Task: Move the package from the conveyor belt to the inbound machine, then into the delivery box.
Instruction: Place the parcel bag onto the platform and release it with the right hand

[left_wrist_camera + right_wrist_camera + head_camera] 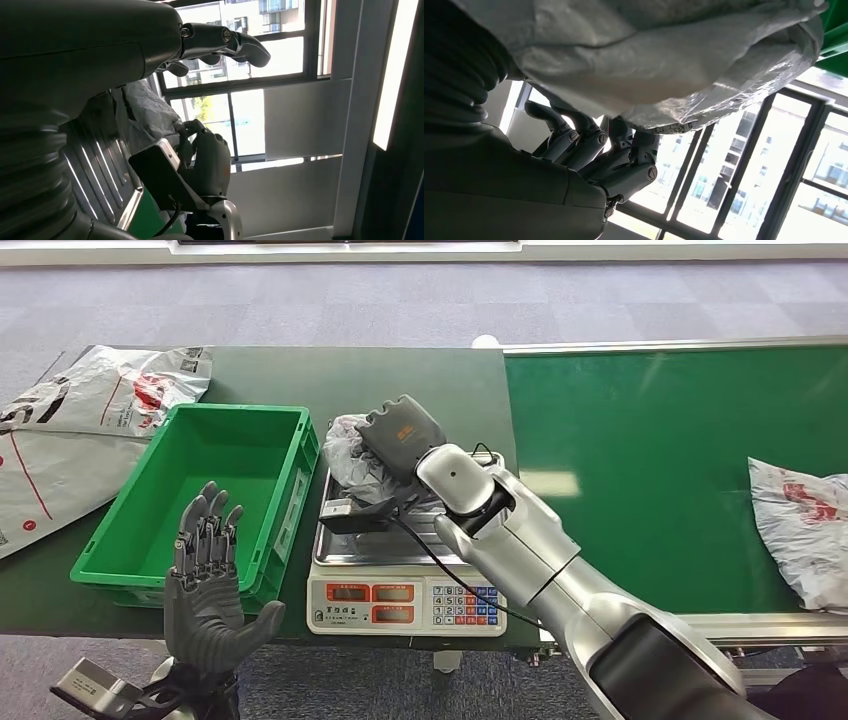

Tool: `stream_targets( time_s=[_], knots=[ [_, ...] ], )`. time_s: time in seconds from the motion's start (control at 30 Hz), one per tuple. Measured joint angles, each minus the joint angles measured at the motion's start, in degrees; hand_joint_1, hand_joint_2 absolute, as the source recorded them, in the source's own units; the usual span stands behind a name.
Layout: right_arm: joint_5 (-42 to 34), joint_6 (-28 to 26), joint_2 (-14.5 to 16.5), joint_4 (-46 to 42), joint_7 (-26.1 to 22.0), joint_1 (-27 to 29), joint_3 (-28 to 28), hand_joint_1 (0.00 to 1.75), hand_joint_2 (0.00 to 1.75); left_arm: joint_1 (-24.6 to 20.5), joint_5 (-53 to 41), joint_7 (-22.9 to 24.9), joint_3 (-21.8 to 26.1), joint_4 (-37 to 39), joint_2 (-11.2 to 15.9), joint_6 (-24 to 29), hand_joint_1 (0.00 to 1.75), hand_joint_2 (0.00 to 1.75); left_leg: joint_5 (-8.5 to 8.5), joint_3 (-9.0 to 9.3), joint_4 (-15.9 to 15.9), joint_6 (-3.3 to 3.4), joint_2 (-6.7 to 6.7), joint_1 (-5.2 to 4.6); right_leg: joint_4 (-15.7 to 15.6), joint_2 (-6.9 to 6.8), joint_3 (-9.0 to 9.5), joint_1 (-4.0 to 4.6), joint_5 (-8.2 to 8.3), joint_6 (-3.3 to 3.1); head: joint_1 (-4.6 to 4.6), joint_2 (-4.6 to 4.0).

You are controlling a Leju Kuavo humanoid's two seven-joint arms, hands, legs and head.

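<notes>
Nearest the head camera, the left hand (pixel 208 580) is raised upright in front of the green crate (pixel 205 502), fingers spread apart and nothing held. Beyond it, the right arm is extended over the weighing scale (pixel 405 585), which stands just right of the crate. The right hand (pixel 397 440) is laid on a crumpled grey package (pixel 345 455) resting on the scale's steel platform at its far left corner, with the fingers closed down over the bag. A second grey package with red print (pixel 805 525) is seen on the green conveyor belt (pixel 640 460), well apart from the scale. Flat mailer bags (pixel 75 430) are spread on the table left of the crate.

From the left wrist camera, the left hand (pixel 220 42) is shown with fingers extended and nothing between them; the right hand (pixel 207 160) is seen beside the package (pixel 150 117).

From the right wrist camera, the fingers (pixel 624 167) are curled against the top of the package (pixel 649 60), and the film is gripped.
</notes>
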Motion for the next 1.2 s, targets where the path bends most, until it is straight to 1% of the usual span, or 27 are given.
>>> stream_targets(
  time_s=[0.17,0.27,0.3,0.4,0.43,0.53,0.63,0.7,0.83,1.03,1.1,1.2],
  knots=[
    [-1.4,0.2,2.2,2.5,-0.3,0.0,1.5,1.75,1.75,0.4,0.1,0.0,0.0,-0.1,0.1,0.0,0.0,1.75,0.0,0.01,0.0,0.0,0.0,0.01,0.0,0.0,-0.01,0.02,0.0,0.0,0.0,0.0],
    [-2.8,0.1,2.8,3.6,-0.7,0.0,1.9,1.75,1.75,0.7,0.1,0.0,0.0,-0.1,0.2,-0.1,0.0,1.75,0.0,0.01,0.0,0.0,0.0,0.01,0.0,-0.01,-0.01,0.02,0.0,-0.01,0.0,0.0],
    [-3.3,0.2,2.9,3.8,-0.8,0.1,2.0,1.31,1.75,0.9,0.1,0.0,0.0,-0.1,0.2,-0.1,0.0,1.75,0.0,0.01,0.0,0.0,0.0,0.01,0.0,0.0,-0.02,0.02,0.0,-0.01,0.0,0.0],
    [-3.9,0.3,3.1,4.4,-1.2,0.1,2.1,0.0,0.44,1.2,0.1,0.0,0.0,-0.1,0.2,-0.1,0.0,1.75,0.0,0.01,0.0,0.0,0.01,0.01,0.0,0.0,-0.02,0.01,0.0,-0.01,0.0,0.0],
    [-4.4,0.6,3.2,4.6,-1.7,0.1,2.1,0.0,0.0,1.3,0.1,0.0,0.0,-0.1,0.2,-0.1,0.0,1.75,0.0,0.0,0.0,0.0,0.01,0.0,0.0,0.0,-0.02,0.01,0.0,0.0,0.0,0.0],
    [-7.7,2.3,3.2,4.9,-4.7,0.2,2.1,0.0,0.0,1.3,0.1,0.0,0.0,-0.1,0.3,-0.3,0.0,1.75,0.0,0.0,0.0,0.0,0.01,0.0,0.0,0.0,-0.03,0.01,0.0,0.0,0.0,0.0],
    [-13.9,5.2,3.1,4.6,-9.8,0.2,1.9,0.0,0.0,1.3,0.1,0.0,0.0,-0.1,0.4,-0.5,0.0,1.75,0.0,0.02,0.0,0.0,0.02,0.0,0.0,0.01,-0.06,0.01,0.01,-0.01,0.0,0.0],
    [-19.1,7.7,2.4,3.2,-13.9,0.2,1.4,0.0,0.0,1.2,0.1,0.0,0.0,-0.1,0.6,-0.6,0.0,1.75,0.0,0.02,0.0,0.0,0.03,0.0,0.0,0.02,-0.07,0.01,0.01,-0.01,0.0,0.0],
    [-23.7,10.7,1.2,0.5,-17.5,0.0,0.2,0.0,0.0,1.2,0.1,0.0,0.0,-0.1,0.8,-0.6,0.0,1.75,0.0,0.03,0.0,0.0,0.04,0.0,0.0,0.03,-0.06,0.01,0.01,-0.01,0.0,0.0],
    [-35.1,17.0,-1.4,-4.9,-26.1,1.0,-1.2,0.0,0.0,1.3,0.2,0.0,0.0,-0.1,1.1,-0.5,0.0,1.75,0.0,0.02,0.0,0.0,0.05,0.0,0.0,0.02,-0.05,0.0,0.01,-0.01,0.0,0.0],
    [-37.4,18.0,-2.1,-6.5,-27.7,1.5,-1.7,0.0,0.0,1.3,0.2,0.0,0.0,-0.1,1.1,-0.5,0.0,1.75,0.0,0.02,0.0,0.0,0.05,0.0,0.0,0.02,-0.05,0.0,0.01,-0.01,0.0,0.0],
    [-38.2,18.4,-2.8,-8.0,-28.2,1.9,-2.1,0.0,0.0,1.3,0.2,0.0,0.0,-0.1,1.2,-0.5,0.0,1.75,0.0,0.02,0.0,0.0,0.07,0.0,0.0,0.03,-0.06,0.01,0.01,-0.01,0.0,0.0]
  ],
)
